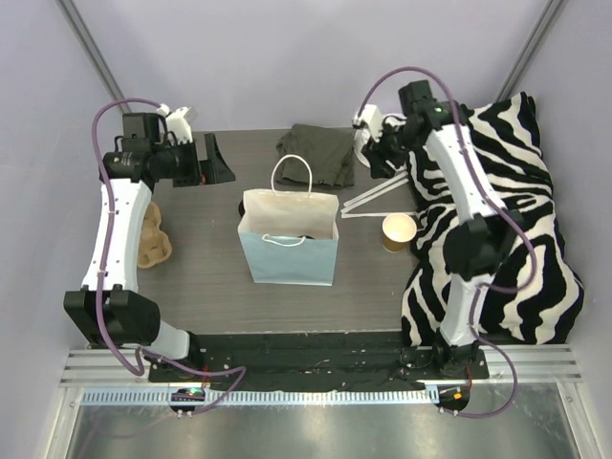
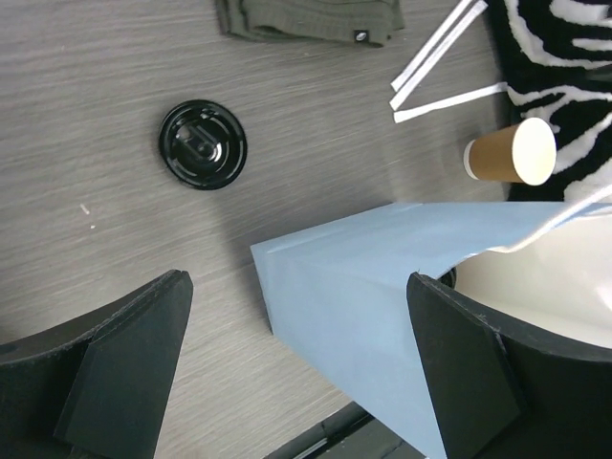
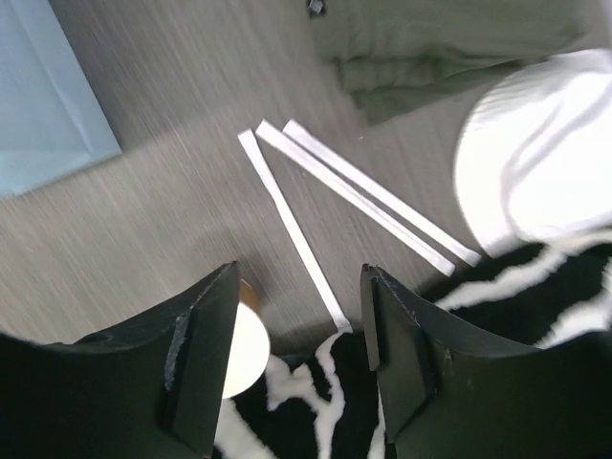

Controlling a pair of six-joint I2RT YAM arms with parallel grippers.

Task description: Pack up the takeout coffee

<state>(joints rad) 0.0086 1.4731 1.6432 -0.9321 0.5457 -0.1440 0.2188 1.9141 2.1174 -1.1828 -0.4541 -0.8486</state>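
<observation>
Robot lab test cell. Two arms, left arm (image 1: 120, 225) and right arm (image 1: 457, 177), are bolted to an aluminium rail (image 1: 316, 368) at 6 o'clock, with purple cables (image 1: 411, 69) looped along them. Bare grey panel walls (image 1: 287, 57) have metal frame struts (image 1: 84, 38) at 11 and 1 o'clock. The dark wood-grain surface (image 1: 191, 287) carries staged props: blue paper bag (image 1: 287, 258) at centre, zebra cloth (image 1: 516, 163) at 3 o'clock.

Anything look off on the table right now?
Black lid sits on a cup behind the bag, well apart from the lidless tan cup beside the zebra cloth. No spill visible.
</observation>
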